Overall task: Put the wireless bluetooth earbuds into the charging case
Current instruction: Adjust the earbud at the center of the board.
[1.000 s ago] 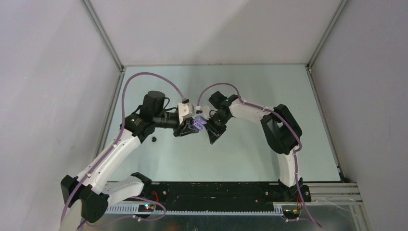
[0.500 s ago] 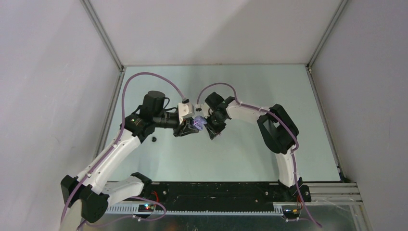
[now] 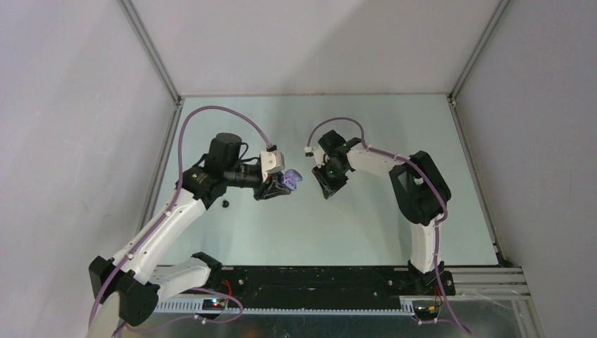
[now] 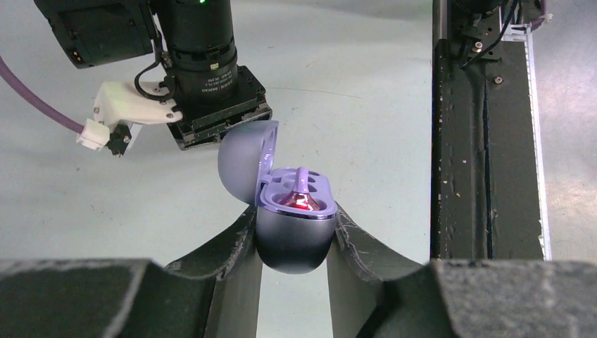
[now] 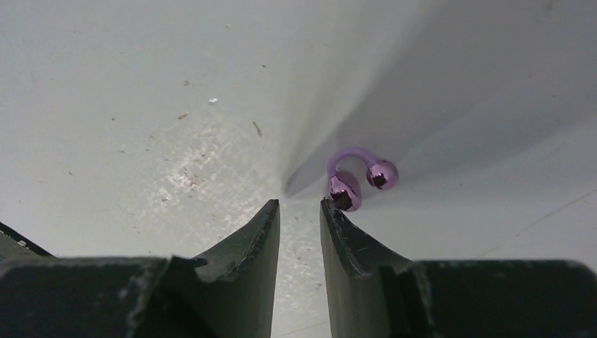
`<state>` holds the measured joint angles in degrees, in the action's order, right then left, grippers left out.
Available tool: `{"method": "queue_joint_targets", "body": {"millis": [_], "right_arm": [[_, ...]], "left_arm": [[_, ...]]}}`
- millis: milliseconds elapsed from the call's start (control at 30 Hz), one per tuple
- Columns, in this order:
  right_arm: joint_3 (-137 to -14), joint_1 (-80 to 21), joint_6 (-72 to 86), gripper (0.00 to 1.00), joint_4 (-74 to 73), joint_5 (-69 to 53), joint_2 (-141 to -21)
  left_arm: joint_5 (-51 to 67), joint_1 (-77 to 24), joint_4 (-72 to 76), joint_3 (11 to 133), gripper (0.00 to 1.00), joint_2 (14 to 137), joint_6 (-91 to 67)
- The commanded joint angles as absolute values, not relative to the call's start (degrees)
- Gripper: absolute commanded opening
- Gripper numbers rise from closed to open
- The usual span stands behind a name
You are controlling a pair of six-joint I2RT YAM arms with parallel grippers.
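My left gripper (image 3: 280,184) is shut on the pale purple charging case (image 4: 294,236) and holds it above the table, lid (image 4: 246,158) swung open. One pale purple earbud (image 4: 304,193) sits in the case with a red glow beneath it. My right gripper (image 5: 299,204) is low over the table to the right of the case (image 3: 290,180), jaws slightly apart with nothing between them. A second pale purple earbud (image 5: 359,179) lies on the table just beyond the tip of its right finger (image 5: 345,232), outside the gap. A small black earbud (image 3: 225,204) lies by my left arm.
The right arm's wrist camera (image 4: 204,70) hangs just behind the open case. The black base rail (image 4: 486,141) runs along the near table edge. Grey walls (image 3: 84,105) close in the pale green table on three sides.
My right gripper has drawn back from the open case, moving right and down towards the table. My left gripper has kept the case still.
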<state>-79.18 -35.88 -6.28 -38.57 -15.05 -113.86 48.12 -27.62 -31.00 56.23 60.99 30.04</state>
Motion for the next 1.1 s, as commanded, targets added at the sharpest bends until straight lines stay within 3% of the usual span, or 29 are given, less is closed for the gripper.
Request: {"method": "queue_joint_targets", "body": {"millis": [0,533,800,1067], "right_arm": [[-77.5,-34.3,-7.9,0.33,-38.5,-12.2,-112.7],[-82.1,-27.9,-7.1,0.32,-36.6,-11.8,-116.0],[-81.9,-30.0,-6.8,0.32,-36.6,-16.2,-110.9],[-82.2,-34.6,-4.4,0.33,-34.4,-12.7,-109.1]], "left_arm": [[48.4,-27.9,-29.4,56.1,0.0,60.1,31.1],[48.3,-27.9,-29.5,56.2,0.0,60.1,31.1],[48.3,-27.9,-29.5,56.3,0.0,60.2,31.1],[48.2,-27.9,-29.7,56.3,0.0,59.7,31.1]]}}
